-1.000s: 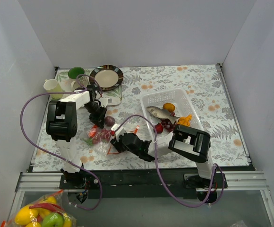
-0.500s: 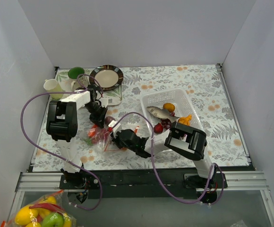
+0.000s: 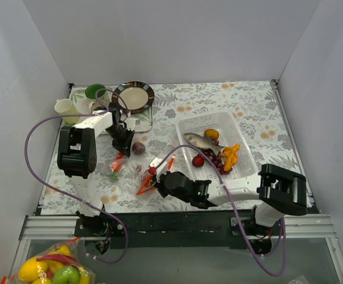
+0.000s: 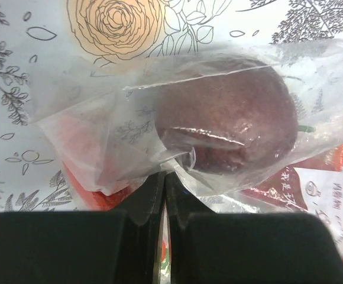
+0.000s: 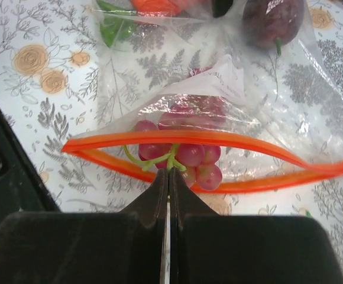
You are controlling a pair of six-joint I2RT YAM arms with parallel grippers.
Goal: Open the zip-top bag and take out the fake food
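Clear plastic zip-top bag [image 3: 129,168] is lying on table [image 3: 260,106] just left of basket [image 3: 246,155], mouth gaping. Left end effector [image 4: 164,183] is pinching its film, prob. anchoring it; right end effector [image 5: 167,177] is clenching stem of grape bunch [image 5: 189,157], ready for pull-out.

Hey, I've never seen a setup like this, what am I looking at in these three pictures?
Two robot arms are bolted to a flower-patterned table. One picture looks down from above; the other two come from cameras on each wrist. The left end effector is shut, pinching the clear zip-top bag beside a dark purple fruit inside. The right end effector is shut on the stem of a grape bunch at the bag's open mouth. A white basket holds a toy fish.
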